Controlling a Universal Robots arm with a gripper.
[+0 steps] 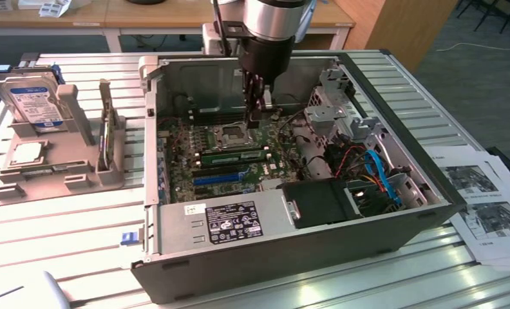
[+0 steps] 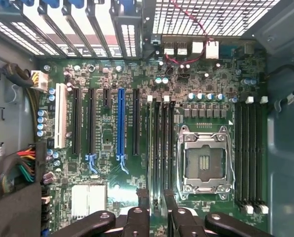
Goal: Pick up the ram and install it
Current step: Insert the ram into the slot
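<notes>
- The jaws stand slightly apart and hold nothing. In the wrist view the dark fingertips point(image 2: 137, 219) show bare motherboard point(image 2: 107, 143) in the gap between them.
- In the exterior view the arm point(image 1: 268, 32) reaches straight down into the open computer case point(image 1: 237, 257). The jaws hang over the board near the CPU socket point(image 1: 231, 133) and touch nothing that I can make out.
- The ram point(image 1: 237, 156) is inside the case, not on the bench point(image 1: 66, 225). It is a green stick with dark chips along its face, standing lengthwise between the CPU socket and the blue expansion slot point(image 1: 216, 179), where the black memory slots run.
- It is level along its length and looks down in a slot rather than resting loose on top. By that, picking up and placing both seem done.
- The exterior view does not settle whether the stick is pressed fully home or whether the end latches have closed. In the wrist view the slots are seen from straight above, and I cannot tell which one holds the stick.
- What may remain, as I judge it, is at most that last seating.
- On the bench, at the exterior view's left, a grey rack point(image 1: 57, 174) holds a hard drive point(image 1: 36, 103), well apart from the case.
</notes>
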